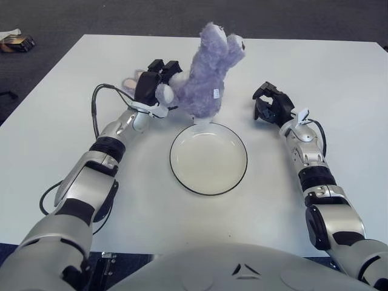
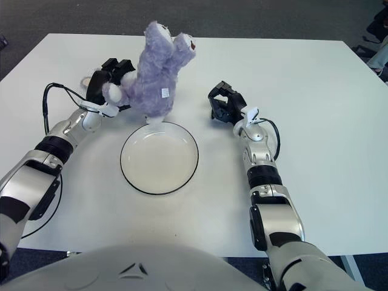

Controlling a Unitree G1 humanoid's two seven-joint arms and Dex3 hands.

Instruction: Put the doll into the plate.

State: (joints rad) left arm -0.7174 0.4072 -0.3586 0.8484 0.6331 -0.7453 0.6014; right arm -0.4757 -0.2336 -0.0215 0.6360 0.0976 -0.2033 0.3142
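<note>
Doll [image 1: 208, 79] sits gripped in your left hand [image 1: 155, 85], upper centre, above the plate's [image 1: 208, 159] far rim; right hand [image 1: 270, 107] curled, empty, right of it.

White desk [image 1: 339, 73] with one plate on it

A round white, dark-rimmed plate [image 1: 208, 159] lies flat on the desk, nearer the robot than both sets of fingers, roughly between them; a black cable [image 1: 96, 103] trails over the desk's left part.
</note>
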